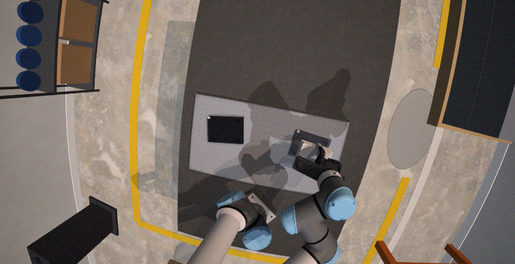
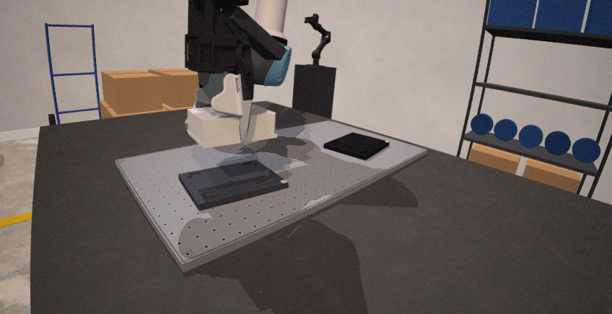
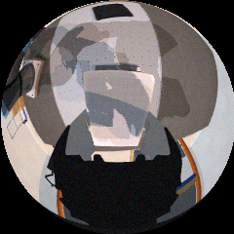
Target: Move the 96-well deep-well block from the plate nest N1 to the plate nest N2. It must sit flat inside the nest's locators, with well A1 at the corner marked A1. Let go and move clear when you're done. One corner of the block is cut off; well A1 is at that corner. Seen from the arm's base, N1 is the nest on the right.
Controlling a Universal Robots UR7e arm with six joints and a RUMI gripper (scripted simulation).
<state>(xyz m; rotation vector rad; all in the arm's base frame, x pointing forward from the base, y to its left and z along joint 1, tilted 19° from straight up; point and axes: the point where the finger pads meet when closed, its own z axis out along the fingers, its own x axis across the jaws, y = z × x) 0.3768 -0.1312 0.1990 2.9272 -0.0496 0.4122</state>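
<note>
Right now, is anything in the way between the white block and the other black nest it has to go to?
Nothing visible: the gripper holds the block above nest N1, and only bare perforated plate lies toward nest N2.

Matt cream plastic block (image 2: 214, 129), matt dark nests, perforated grey metal plate (image 2: 258, 208).

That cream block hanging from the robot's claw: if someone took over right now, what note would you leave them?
Gripper: shut on the deep-well block, holding it in the air.
Block: lifted clear above nest N1, which now shows its bare locators.
Nest N2: further along the perforated plate, with nothing in it.
Done: grasp and lift.
Left: carry the block across to N2, line up the cut corner with the A1 mark, set it flat inside the locators, release. The cut corner cannot be made out from here.
</note>
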